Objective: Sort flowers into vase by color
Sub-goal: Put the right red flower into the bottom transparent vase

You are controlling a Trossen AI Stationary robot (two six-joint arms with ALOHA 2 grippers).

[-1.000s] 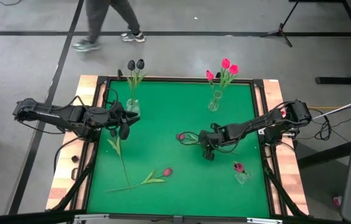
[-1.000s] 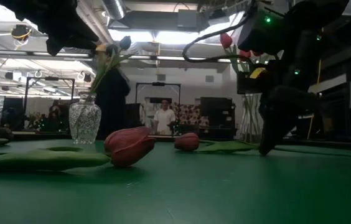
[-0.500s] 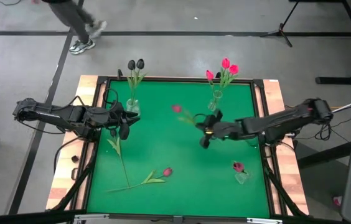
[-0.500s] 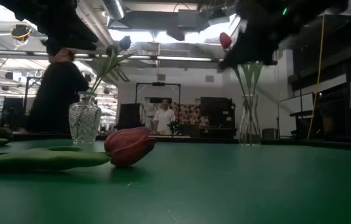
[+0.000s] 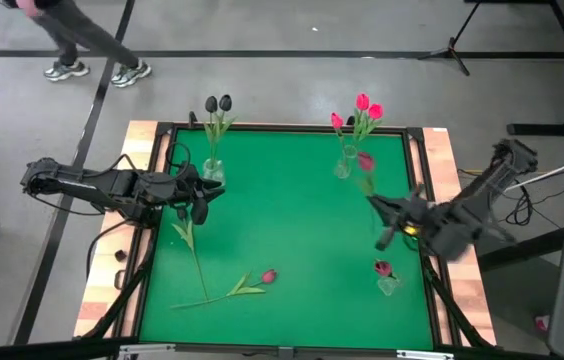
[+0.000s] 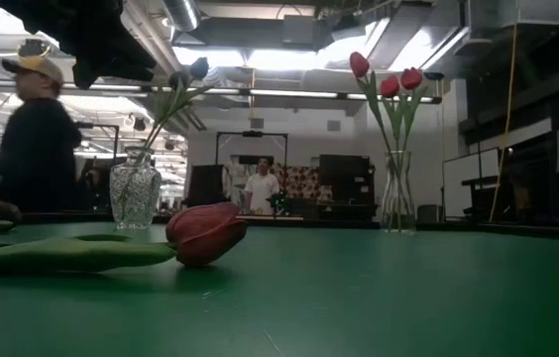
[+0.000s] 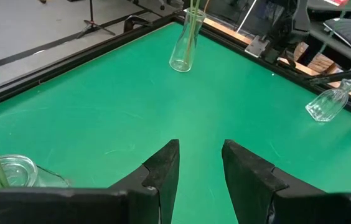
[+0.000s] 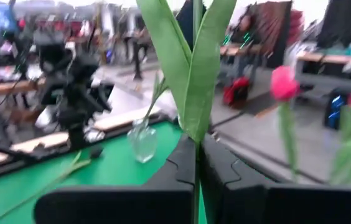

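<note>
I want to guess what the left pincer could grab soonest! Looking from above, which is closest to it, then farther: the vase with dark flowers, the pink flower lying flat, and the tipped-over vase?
1. Vase with dark flowers: right beside the left pincer, near the table's far edge.
2. Pink flower lying flat: near the front edge.
3. Tipped-over vase: far across, on the right side.

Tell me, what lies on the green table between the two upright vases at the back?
Nothing: from above, the mat between the vase with dark flowers and the vase with pink flowers is bare, and the low view shows the same.
</note>
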